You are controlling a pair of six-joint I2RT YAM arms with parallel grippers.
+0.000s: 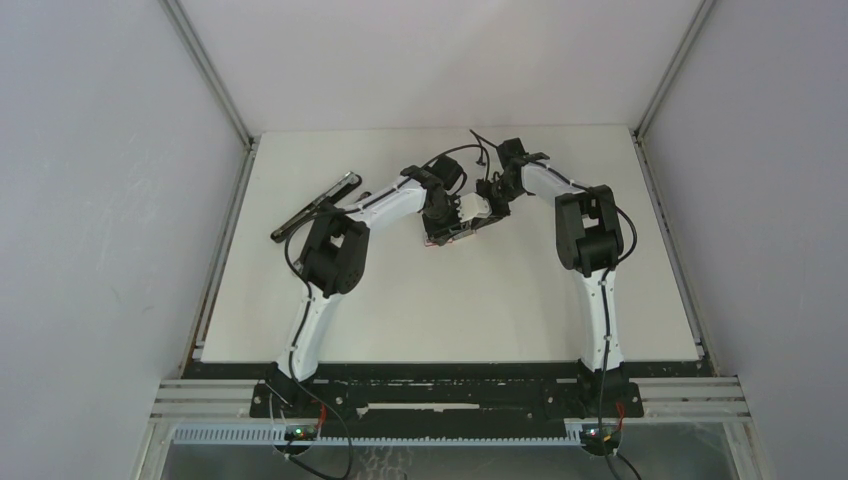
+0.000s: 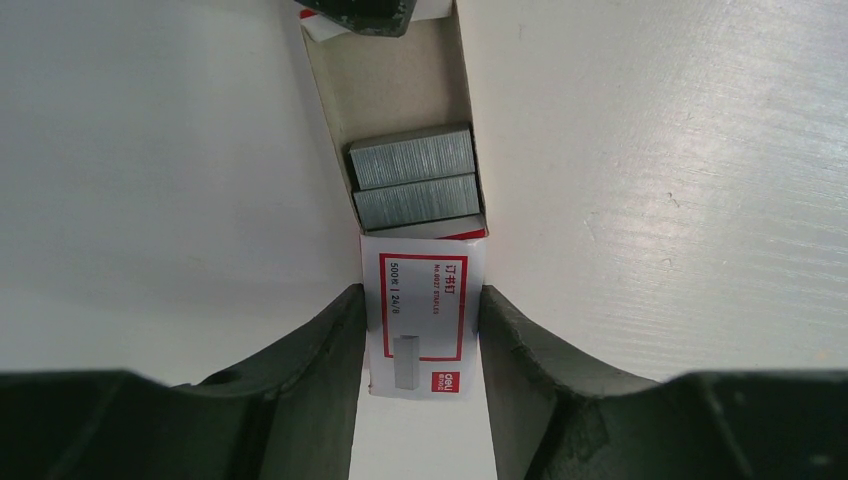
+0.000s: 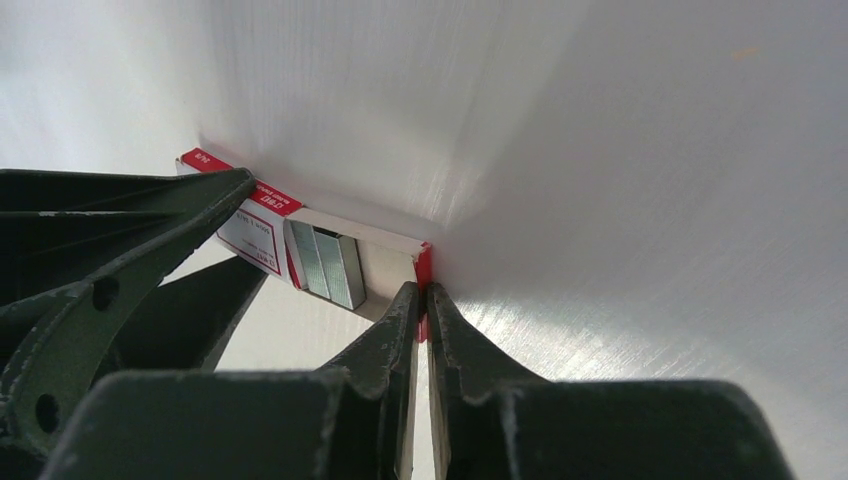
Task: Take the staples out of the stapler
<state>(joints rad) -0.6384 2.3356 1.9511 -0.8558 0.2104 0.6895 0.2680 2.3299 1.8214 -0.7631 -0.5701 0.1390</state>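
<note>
Stapler (image 1: pixel 315 207) lies on table (image 1: pixel 450 320), well left of box (image 2: pixel 420 330), clear of both claws. L gripper (image 2: pixel 420 300) clamps box by its sides. R gripper (image 3: pixel 421 295) is pinched tight on red end of slid-out tray (image 2: pixel 400 90), w/ two staple blocks (image 2: pixel 412 178) inside.

Stapler (image 1: pixel 315 205): long, black, flat on counter (image 1: pixel 450 310), well left of left hand (image 2: pixel 422 297). Staples (image 2: pixel 413 175): two silver-grey strips in box (image 2: pixel 425 330), beyond its fingertips (image 2: pixel 345 312).
</note>
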